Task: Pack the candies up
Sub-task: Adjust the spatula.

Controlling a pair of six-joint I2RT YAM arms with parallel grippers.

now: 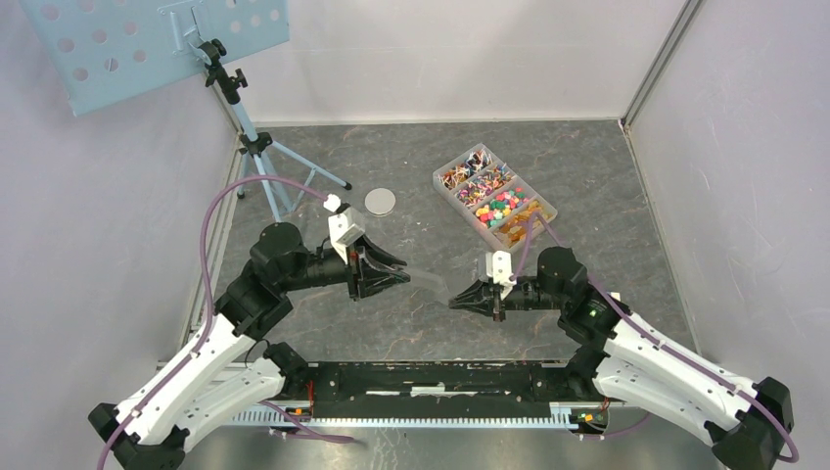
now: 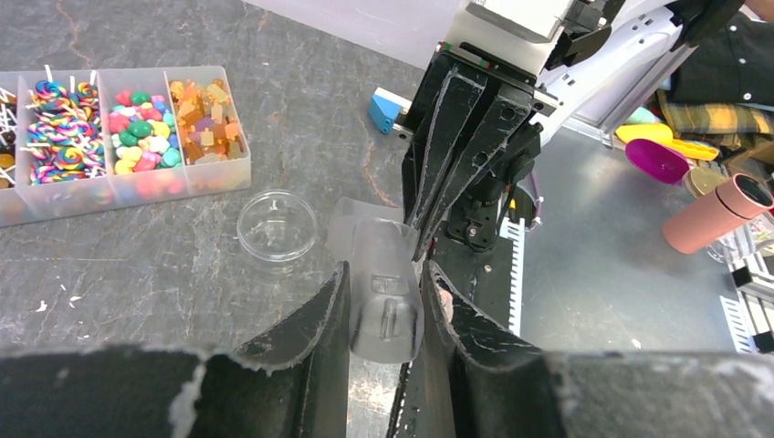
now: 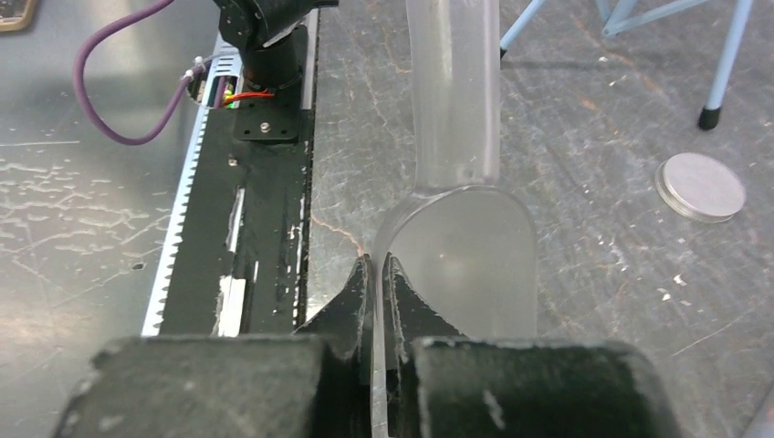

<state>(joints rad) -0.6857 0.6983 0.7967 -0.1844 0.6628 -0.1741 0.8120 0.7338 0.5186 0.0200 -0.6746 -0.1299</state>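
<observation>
Left jaws clench the scoop (image 3: pixel 461 246) by its handle; right jaws pinch its bowl rim. Likely a handover: next you release one side, then dip into the candies (image 1: pixel 501 204).

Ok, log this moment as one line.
left end effector: gripping scoop handle | right end effector: pinching scoop rim | candies: in tray | jar: empty

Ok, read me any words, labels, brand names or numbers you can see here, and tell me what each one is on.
No text can be read in any view.
Divided box, grey lid disc, clear scoop, blue perforated board: no print shows.
Candies: any wrapper print is too small to read.
</observation>
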